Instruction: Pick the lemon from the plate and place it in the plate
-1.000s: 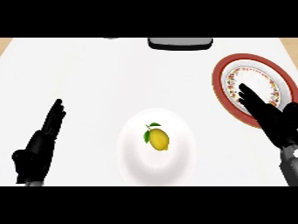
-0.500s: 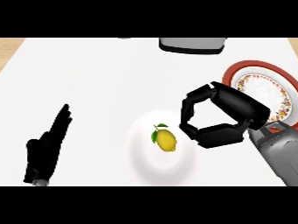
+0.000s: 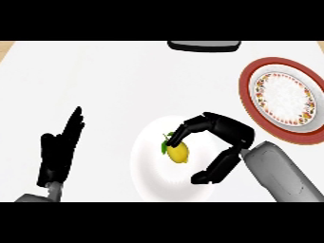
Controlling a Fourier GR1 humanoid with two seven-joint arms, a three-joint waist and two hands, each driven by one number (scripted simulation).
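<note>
Two plates sit on the counter; the lemon (image 3: 179,152) lies on the white plate (image 3: 149,178); the right hand (image 3: 220,142) arches over it, fingers curled wide, not gripping; the left hand (image 3: 61,149) rests open at left; the red-rimmed plate (image 3: 251,102) waits well apart.

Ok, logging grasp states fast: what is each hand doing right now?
Left hand: open, fingers straight, holding nothing, resting at the lower left.
Right hand: open, curved around the lemon on the white plate, not closed on it.
</note>
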